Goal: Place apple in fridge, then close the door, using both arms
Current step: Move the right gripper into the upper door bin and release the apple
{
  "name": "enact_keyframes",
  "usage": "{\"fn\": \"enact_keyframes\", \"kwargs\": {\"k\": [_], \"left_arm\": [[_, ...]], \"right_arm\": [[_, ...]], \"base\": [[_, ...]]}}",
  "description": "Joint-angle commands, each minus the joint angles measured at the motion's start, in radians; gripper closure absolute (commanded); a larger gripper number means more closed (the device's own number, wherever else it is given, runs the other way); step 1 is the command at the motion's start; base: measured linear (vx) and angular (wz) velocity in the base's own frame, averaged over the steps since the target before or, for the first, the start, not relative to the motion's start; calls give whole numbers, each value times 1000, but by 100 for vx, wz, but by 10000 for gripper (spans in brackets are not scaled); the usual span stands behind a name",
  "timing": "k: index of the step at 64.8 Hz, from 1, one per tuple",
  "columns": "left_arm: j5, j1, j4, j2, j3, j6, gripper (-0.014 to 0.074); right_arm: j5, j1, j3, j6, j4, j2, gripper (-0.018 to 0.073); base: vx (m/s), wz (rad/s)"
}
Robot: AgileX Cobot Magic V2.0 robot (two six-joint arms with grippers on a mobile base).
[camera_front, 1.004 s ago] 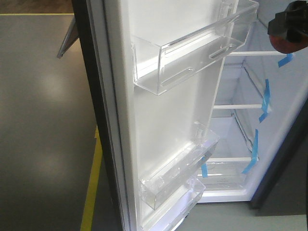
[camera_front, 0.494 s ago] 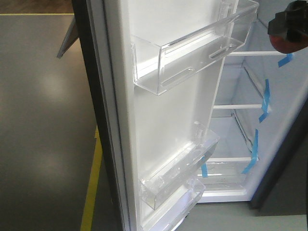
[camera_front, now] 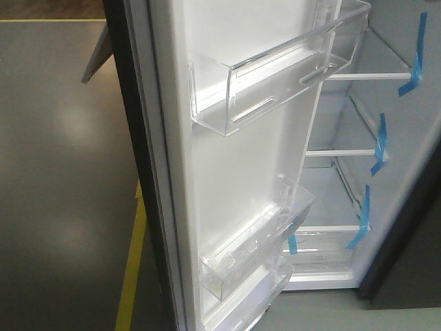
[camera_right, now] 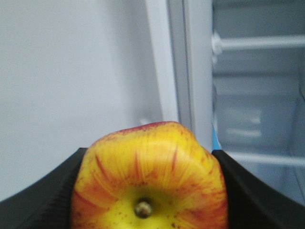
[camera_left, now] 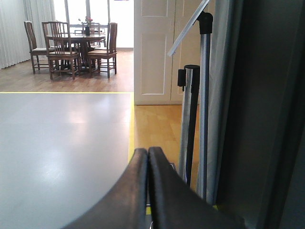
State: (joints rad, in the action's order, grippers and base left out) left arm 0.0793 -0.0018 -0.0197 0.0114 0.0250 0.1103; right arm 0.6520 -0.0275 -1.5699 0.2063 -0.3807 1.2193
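Gone from front view since earlier: right hand with glossy red-yellow round apple. We see it clamped on apple; shelves of white-lined dark grey fridge lie far right of it. Empty left hand, tips pressed together.

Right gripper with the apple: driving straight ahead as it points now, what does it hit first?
Carrying the apple, probably the white upright frame edge beside the fridge shelves; depth is unclear.
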Motion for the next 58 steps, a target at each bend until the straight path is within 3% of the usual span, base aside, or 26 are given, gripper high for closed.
{"fn": "enact_keyframes", "kwargs": {"k": [1, 11, 21, 42, 50, 58], "left_arm": [[-69, 2, -1, 14, 27, 8, 602], [-69, 2, -1, 14, 27, 8, 602], [-69, 2, -1, 14, 27, 8, 602], [-69, 2, -1, 14, 27, 8, 602], [-69, 2, -1, 14, 27, 8, 602], [-69, 2, -1, 14, 27, 8, 602]], "right_arm": [[-90, 4, -102, 147, -196, 8, 568], [-8, 4, -210, 386, -485, 132, 566], [73, 4, -283, 484, -624, 252, 564], [181, 4, -325, 501, -630, 397, 533], [186, 4, -323, 520, -604, 404, 461], [186, 4, -323, 523, -593, 404, 332]], "base": [[0, 0], [0, 0], [0, 0], [0, 0], [0, 0], [0, 0]]}}
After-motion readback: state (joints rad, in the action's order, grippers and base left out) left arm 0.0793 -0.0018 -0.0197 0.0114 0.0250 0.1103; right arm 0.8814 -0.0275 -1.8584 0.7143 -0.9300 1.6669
